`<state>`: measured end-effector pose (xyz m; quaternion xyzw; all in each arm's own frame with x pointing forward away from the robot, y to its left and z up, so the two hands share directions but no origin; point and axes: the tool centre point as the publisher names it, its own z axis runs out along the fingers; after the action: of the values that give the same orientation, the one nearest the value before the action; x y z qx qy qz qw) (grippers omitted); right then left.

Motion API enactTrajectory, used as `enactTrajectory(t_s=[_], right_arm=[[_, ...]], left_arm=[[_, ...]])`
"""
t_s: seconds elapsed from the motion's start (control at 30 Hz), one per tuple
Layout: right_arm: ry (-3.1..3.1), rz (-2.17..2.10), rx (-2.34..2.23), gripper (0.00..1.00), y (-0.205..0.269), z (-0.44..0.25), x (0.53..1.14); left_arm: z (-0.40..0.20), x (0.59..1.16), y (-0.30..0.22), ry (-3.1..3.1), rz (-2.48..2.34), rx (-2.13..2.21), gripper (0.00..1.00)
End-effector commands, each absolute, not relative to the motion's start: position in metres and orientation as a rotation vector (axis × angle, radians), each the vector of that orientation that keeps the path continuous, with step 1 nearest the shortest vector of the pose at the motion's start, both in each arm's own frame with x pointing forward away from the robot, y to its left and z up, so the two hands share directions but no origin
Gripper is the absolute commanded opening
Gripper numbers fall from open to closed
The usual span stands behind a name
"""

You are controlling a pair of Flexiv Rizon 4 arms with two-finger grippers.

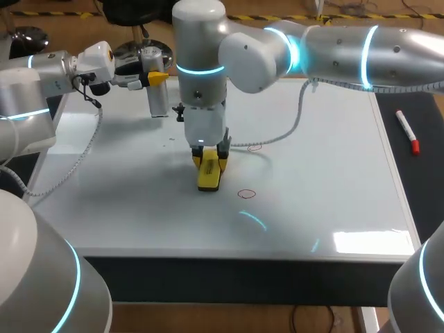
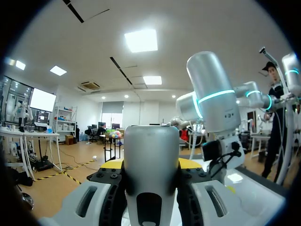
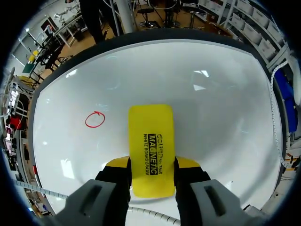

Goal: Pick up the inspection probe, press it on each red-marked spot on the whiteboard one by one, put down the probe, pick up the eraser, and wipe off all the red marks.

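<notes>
Gripping eraser (image 3: 150,141) on whiteboard (image 3: 211,103): right end effector (image 3: 151,165) | left end effector (image 2: 150,165) clamped on probe (image 2: 150,141)

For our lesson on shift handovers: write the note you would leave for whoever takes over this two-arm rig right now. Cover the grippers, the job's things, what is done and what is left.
Left gripper: shut on the probe, held over the far left part of the whiteboard.
Right gripper: shut on the yellow eraser, low at the board's middle; contact unclear.
Marks: a red circle close beside the eraser and a fainter red circle further back, both unwiped.
Done: eraser picked up. Whether the probe presses were made cannot be seen.
Left: put down the probe, wipe both marks.
</notes>
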<state>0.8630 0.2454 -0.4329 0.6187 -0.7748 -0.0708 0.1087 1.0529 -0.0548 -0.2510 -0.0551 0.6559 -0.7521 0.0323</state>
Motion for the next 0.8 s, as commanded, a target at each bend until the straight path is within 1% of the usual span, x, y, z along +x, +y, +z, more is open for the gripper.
enactTrajectory(t_s=[0.03,0.27,0.5,0.8], right_arm=[[-2.290,-0.203,1.807,0.00,0.228,-0.452,0.855],[-2.294,-0.199,1.772,0.00,0.215,-0.454,0.849],[-2.305,-0.201,1.768,0.00,0.215,-0.448,0.849],[-2.294,-0.129,1.856,0.00,0.227,-0.398,0.870]], left_arm=[[-0.250,1.052,-0.055,2.017,-2.313,-0.172,0.00],[-0.250,1.052,-0.055,2.017,-2.313,-0.172,0.00],[-0.250,1.052,-0.055,2.017,-2.313,-0.172,0.00],[-0.250,1.052,-0.055,2.017,-2.313,-0.172,0.00]])
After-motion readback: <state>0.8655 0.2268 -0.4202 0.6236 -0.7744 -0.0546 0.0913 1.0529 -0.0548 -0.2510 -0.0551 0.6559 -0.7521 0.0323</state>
